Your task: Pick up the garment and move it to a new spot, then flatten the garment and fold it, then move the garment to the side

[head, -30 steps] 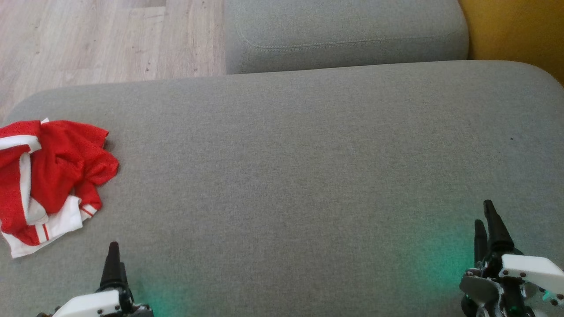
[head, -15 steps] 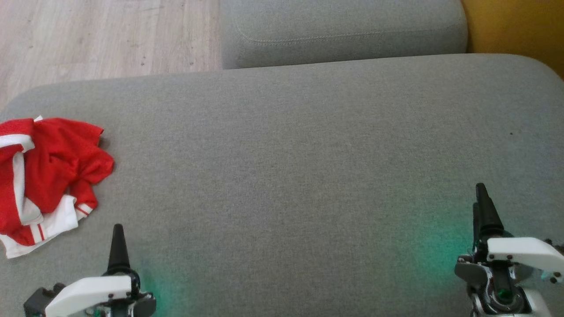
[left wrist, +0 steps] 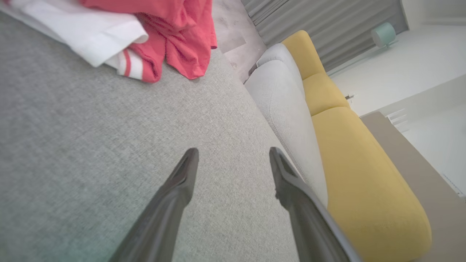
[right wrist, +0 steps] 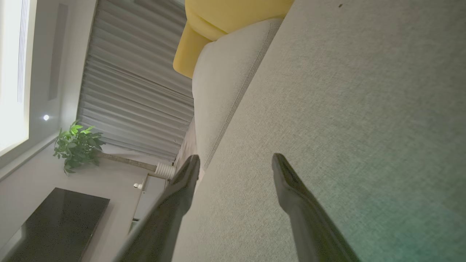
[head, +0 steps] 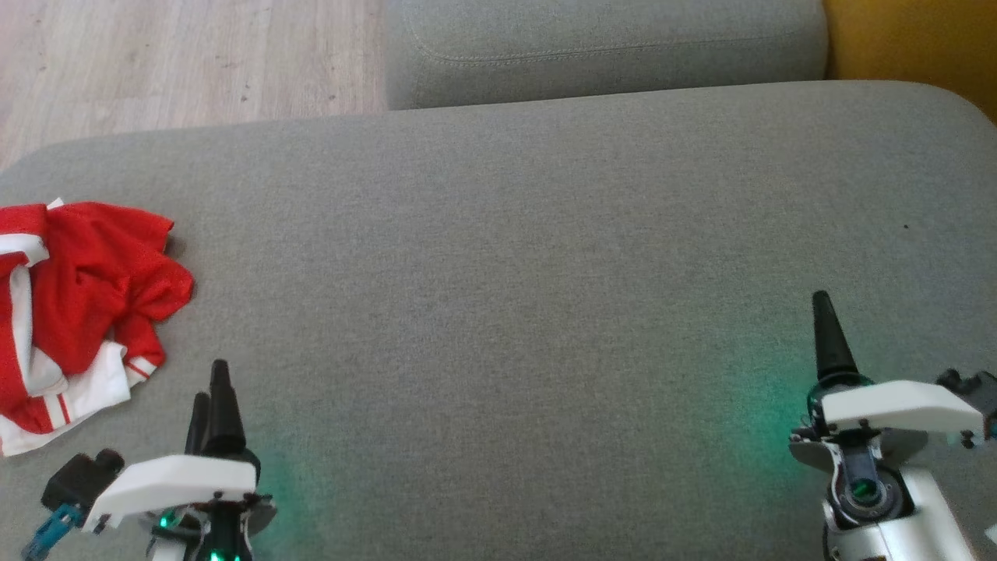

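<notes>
One red-and-white garment (head: 86,288). Two claws: left claw (left wrist: 233,151), right claw (right wrist: 236,157). Two dark fingers (left wrist: 174,193) on each, four in all. Two grey cushions: one wide near cushion (head: 506,234), one smaller far cushion (head: 607,47). One potted plant (right wrist: 76,145).

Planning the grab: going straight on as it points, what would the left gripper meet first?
Probably bare seat cushion, not the garment, which lies left of the left gripper.

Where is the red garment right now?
The garment lies crumpled at the left edge of the grey cushion in the head view, ahead and left of the left gripper.
</notes>
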